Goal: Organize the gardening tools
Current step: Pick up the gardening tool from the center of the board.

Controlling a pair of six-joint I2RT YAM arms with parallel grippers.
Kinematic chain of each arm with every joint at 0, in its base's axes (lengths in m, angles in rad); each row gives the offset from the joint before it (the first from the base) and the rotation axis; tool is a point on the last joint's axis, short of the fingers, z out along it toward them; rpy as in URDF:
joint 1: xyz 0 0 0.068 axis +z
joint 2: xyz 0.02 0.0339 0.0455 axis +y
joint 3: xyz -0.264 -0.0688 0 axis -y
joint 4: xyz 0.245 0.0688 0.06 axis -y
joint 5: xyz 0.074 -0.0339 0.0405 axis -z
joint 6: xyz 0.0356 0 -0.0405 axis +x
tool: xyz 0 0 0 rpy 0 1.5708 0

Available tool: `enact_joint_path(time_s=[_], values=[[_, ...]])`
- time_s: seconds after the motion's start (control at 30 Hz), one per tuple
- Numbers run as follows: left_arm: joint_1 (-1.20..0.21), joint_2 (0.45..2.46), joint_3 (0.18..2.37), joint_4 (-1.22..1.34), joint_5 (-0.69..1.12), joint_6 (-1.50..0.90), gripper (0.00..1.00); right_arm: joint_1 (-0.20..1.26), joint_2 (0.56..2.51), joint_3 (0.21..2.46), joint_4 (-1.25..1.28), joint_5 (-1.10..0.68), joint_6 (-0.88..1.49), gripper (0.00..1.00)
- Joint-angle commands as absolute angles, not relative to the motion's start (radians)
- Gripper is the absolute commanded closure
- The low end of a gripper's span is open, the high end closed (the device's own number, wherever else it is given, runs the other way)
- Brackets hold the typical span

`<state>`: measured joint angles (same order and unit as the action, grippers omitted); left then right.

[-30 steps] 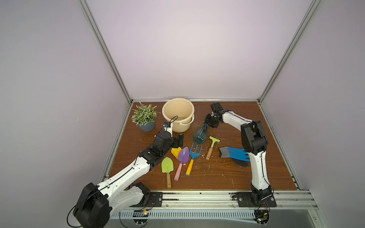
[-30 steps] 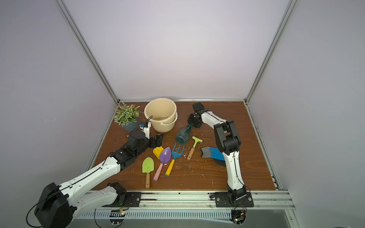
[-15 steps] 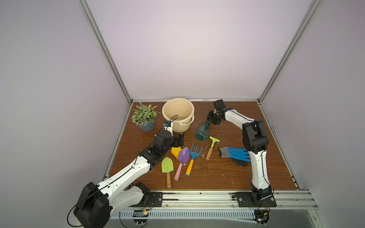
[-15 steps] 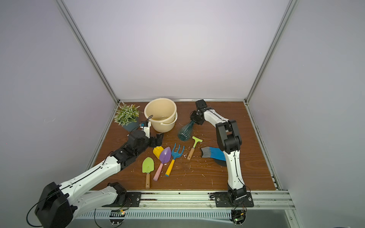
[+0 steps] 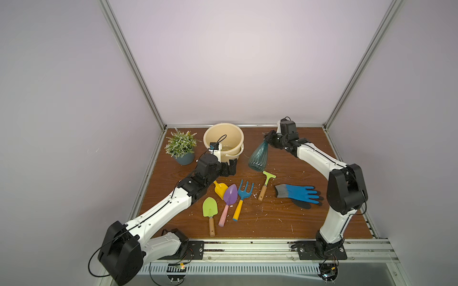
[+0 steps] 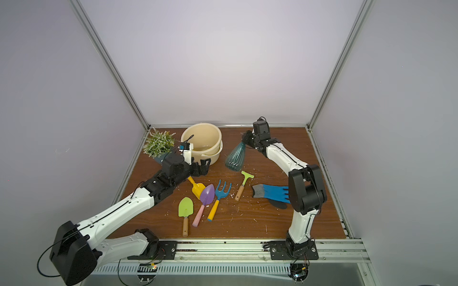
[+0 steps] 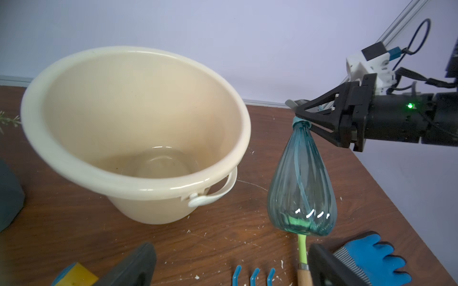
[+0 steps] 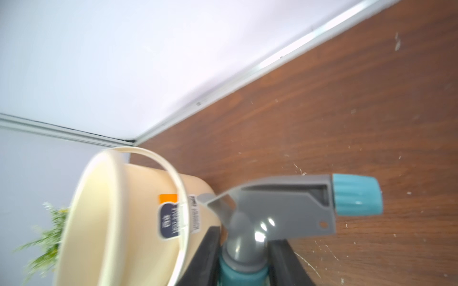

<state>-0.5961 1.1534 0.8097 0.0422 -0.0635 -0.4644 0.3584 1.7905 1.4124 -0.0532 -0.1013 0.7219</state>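
A teal spray bottle (image 5: 259,157) (image 6: 236,156) hangs tilted from its neck, right of the bucket, its base over the head of the lime-green hoe (image 5: 267,177). My right gripper (image 5: 269,140) (image 7: 303,118) (image 8: 244,247) is shut on the neck under the grey spray head (image 8: 280,205). My left gripper (image 5: 231,167) (image 7: 229,266) stands open and empty in front of the bucket. The yellow scoop (image 5: 220,189), purple trowel (image 5: 230,198), blue fork (image 5: 244,194) and lime-green trowel (image 5: 210,210) lie side by side on the table.
A cream bucket (image 5: 224,135) (image 7: 138,188) stands at the back, holding nothing that shows. A potted green plant (image 5: 181,144) sits to its left. A blue glove (image 5: 297,194) lies beside the right arm's elbow. White crumbs are scattered over the wooden table.
My right gripper has lifted the spray bottle up and back toward the rear wall, so it hangs more upright. The left arm has barely moved.
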Motion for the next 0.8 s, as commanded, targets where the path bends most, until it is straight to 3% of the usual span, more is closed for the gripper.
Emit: enact_joint_path(time_s=[0.0, 0.37, 0.77], values=[[-0.606, 1.191, 0.888, 0.04, 0.018, -0.446, 0.0, 0.375, 1.673, 1.326, 0.127, -0.101, 0.641, 0.81], [-0.606, 1.351, 1.057, 0.132, 0.268, -0.478, 0.01, 0.424, 1.423, 1.084, 0.329, -0.175, 0.549, 0.83], [-0.64, 1.48, 1.128, 0.206, 0.443, -0.524, 0.0, 0.449, 1.314, 1.006, 0.416, -0.259, 0.543, 0.83]])
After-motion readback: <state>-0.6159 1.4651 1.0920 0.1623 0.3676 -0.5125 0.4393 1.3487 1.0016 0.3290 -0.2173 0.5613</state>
